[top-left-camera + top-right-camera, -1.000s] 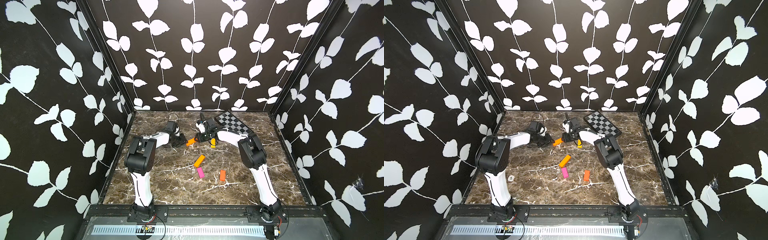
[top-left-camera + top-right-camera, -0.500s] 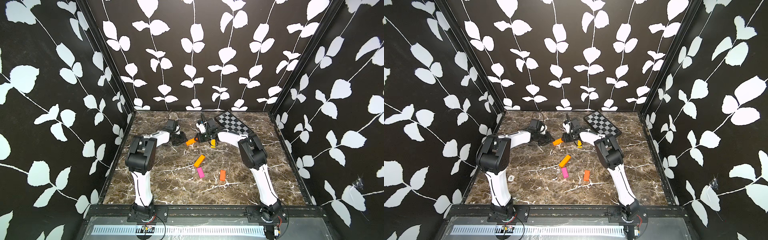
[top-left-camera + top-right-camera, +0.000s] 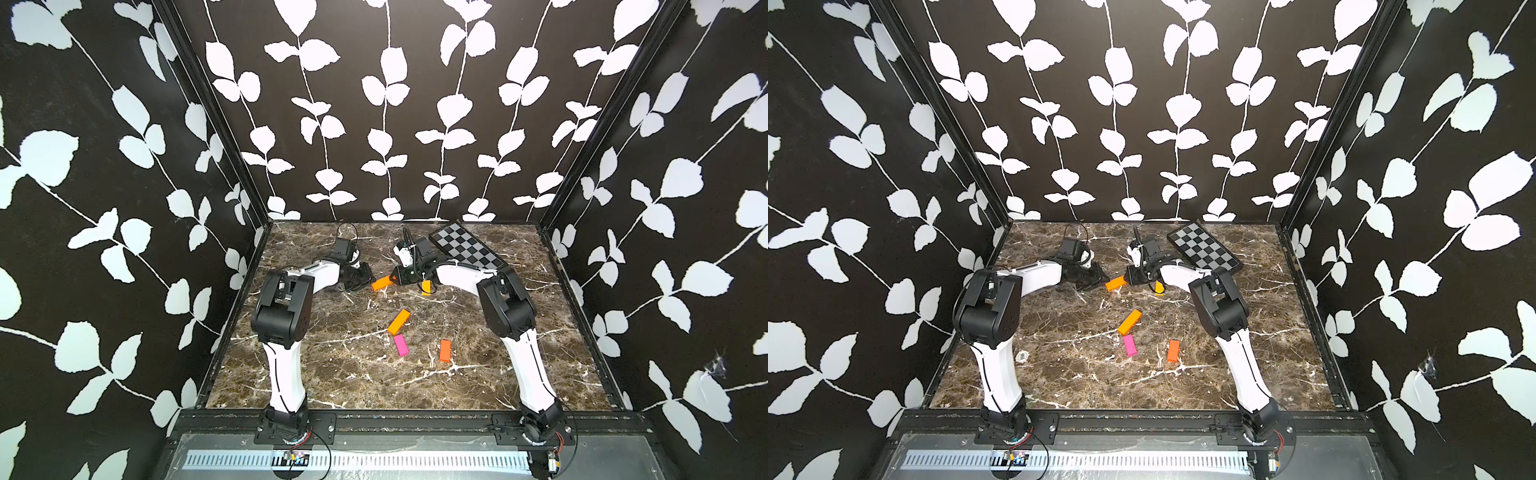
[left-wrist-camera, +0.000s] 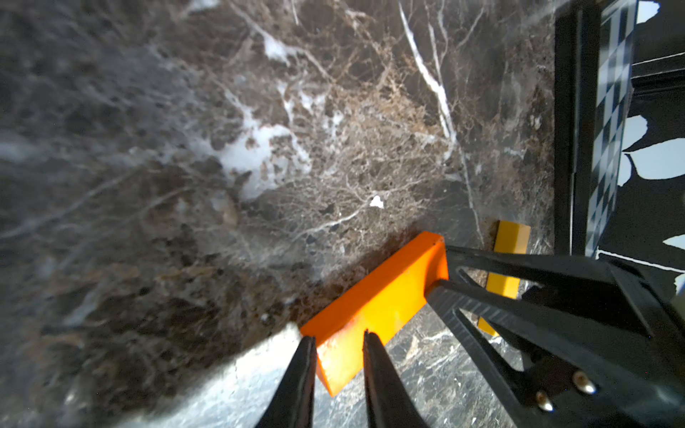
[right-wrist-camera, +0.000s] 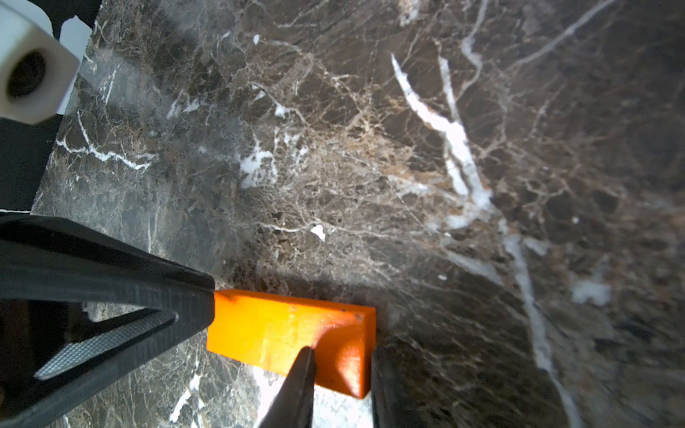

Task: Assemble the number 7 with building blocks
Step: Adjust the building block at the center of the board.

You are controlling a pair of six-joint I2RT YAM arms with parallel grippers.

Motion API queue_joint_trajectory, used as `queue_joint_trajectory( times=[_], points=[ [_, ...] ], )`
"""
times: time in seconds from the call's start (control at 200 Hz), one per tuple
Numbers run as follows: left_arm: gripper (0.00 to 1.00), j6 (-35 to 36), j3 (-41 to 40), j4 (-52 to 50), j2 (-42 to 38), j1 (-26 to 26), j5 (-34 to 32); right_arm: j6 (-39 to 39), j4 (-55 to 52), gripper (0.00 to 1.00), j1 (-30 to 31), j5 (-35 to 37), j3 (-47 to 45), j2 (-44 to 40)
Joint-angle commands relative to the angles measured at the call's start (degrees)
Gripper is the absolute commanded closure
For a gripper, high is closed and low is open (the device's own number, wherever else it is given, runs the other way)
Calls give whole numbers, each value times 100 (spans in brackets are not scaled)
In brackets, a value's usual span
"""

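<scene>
Desk: How far along is the number 7?

Photographer: Barely begun. The left gripper (image 4: 339, 344) and right gripper (image 5: 341, 355) each clamp an end of one flat orange rectangular bar (image 3: 382, 283) at the far middle of the brown marble tabletop (image 3: 332, 374). A yellow bar (image 3: 426, 286) lies just beside; a second orange bar (image 3: 399, 321), a pink bar (image 3: 401, 345) and a red-orange bar (image 3: 445, 350) wait scattered nearer.
</scene>
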Motion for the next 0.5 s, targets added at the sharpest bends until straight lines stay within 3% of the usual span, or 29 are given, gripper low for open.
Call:
queue_joint_trajectory(
  times=[0.0, 0.495],
  points=[
    [74, -15, 270, 71, 124, -77, 148, 127, -210, 74, 72, -27, -194, -133],
    [74, 9, 701, 26, 394, -75, 102, 303, -156, 74, 80, 76, -273, -128]
  ],
)
